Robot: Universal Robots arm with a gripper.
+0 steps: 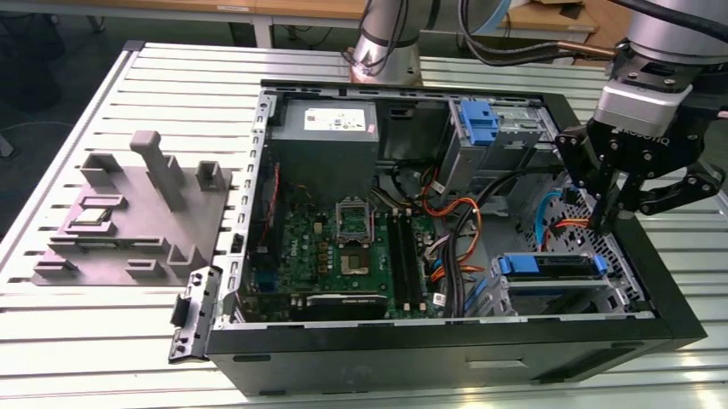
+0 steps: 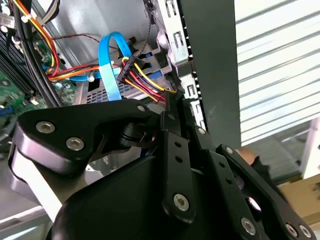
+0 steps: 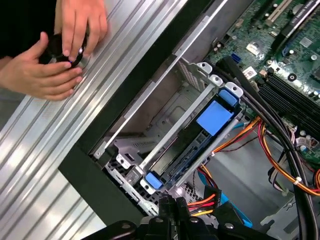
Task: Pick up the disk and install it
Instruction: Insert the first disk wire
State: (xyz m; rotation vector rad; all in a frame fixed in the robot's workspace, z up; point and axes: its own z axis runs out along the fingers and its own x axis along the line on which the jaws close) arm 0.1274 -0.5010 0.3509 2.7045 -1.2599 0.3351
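Exterior view shows the hand point(image 1: 601, 223) closed narrow, fingers together on the red and yellow wires, above the disk point(image 1: 546, 266) in its bay.

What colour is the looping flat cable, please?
The flat cable is light blue, best in the second wrist view.

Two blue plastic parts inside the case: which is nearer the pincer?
The blue-railed disk lying flat in the cage, close by the pincer in the exterior view. The upright blue latch stands farther off.
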